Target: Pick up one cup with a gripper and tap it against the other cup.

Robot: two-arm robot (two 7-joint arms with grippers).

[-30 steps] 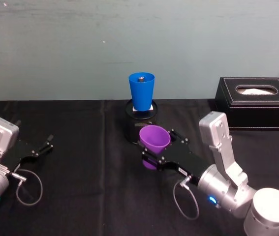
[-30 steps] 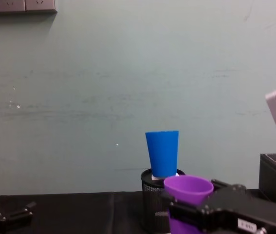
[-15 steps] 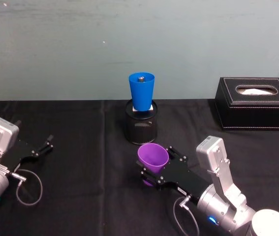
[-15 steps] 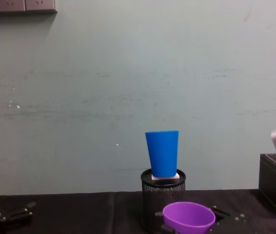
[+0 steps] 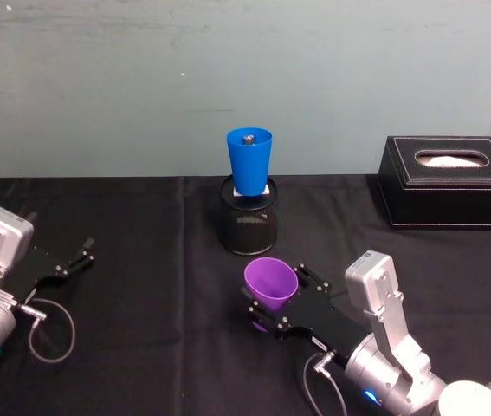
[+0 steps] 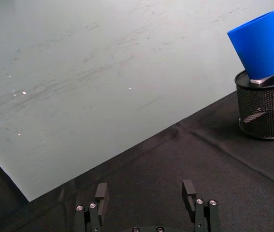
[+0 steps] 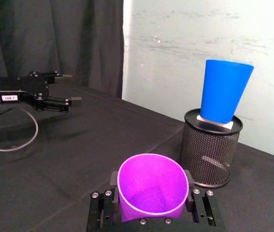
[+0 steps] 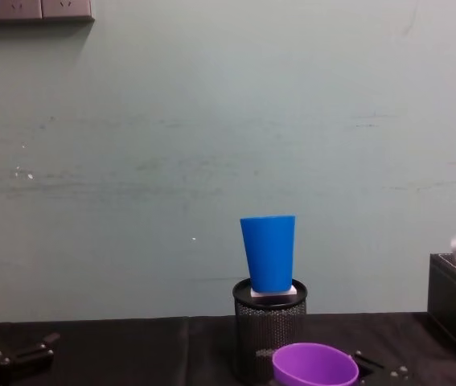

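Black cloth covers your table; near-centre, your right gripper [image 5: 267, 310] is clamped on the light, slippery purple cup [image 5: 271, 284] — grip mid-wall; blue cup [image 5: 249, 160] sits farther; left gripper [image 5: 76, 257] parked, jaws apart

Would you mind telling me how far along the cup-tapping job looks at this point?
Done: the right pincer has the purple cup clamped between its jaws, mouth up. In hand: the cup is held low, nearer the robot than the blue cup, with a clear gap between them. The blue cup stands on the black mesh pen holder. Left: carrying purple up to tap blue. The left pincer rests open far left.
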